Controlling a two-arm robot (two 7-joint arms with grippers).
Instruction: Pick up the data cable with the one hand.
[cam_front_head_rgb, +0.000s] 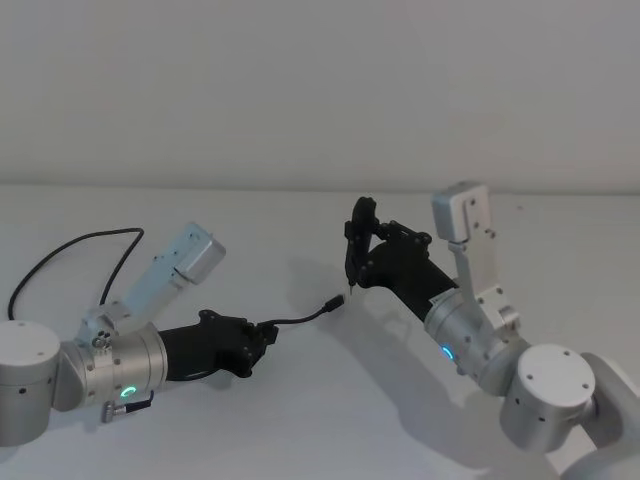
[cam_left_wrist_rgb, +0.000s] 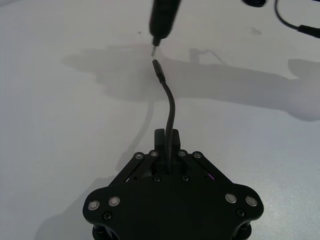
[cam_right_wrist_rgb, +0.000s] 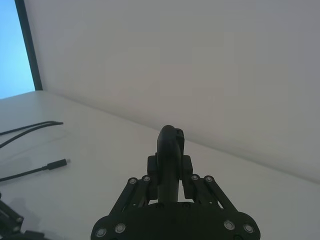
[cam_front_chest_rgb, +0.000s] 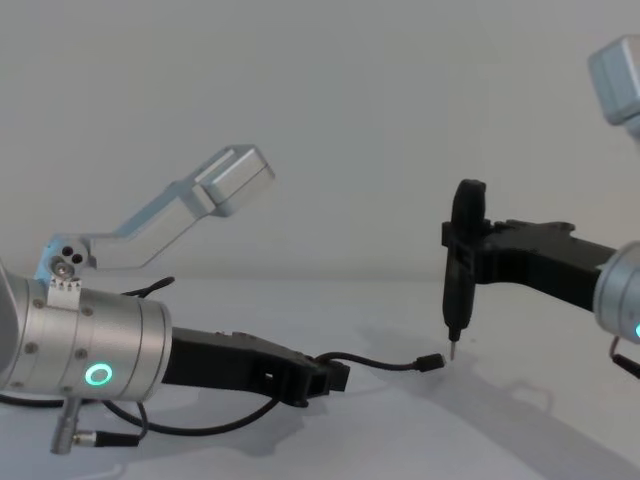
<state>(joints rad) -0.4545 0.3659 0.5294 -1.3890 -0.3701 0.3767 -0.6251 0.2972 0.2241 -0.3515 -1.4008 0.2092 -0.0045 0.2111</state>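
Note:
My left gripper (cam_front_head_rgb: 264, 338) is shut on the data cable (cam_front_head_rgb: 300, 320), a thin black cord. A short length curves out past the fingers (cam_left_wrist_rgb: 172, 142) and ends in a small plug (cam_left_wrist_rgb: 157, 67). In the chest view the data cable (cam_front_chest_rgb: 385, 363) arcs forward from the left gripper (cam_front_chest_rgb: 335, 378), low over the table. My right gripper (cam_front_head_rgb: 362, 245) is shut on an upright black pen-like tool (cam_front_chest_rgb: 462, 260). The tool's metal tip (cam_left_wrist_rgb: 154, 47) points down just beyond the plug (cam_front_chest_rgb: 432, 362). In the right wrist view the right gripper (cam_right_wrist_rgb: 170, 167) clamps the tool's rounded top.
A black lead (cam_front_head_rgb: 70, 250) loops on the white table (cam_front_head_rgb: 300, 420) behind my left arm, and more black cord (cam_front_chest_rgb: 200, 430) trails under that arm. A plain wall stands behind the table.

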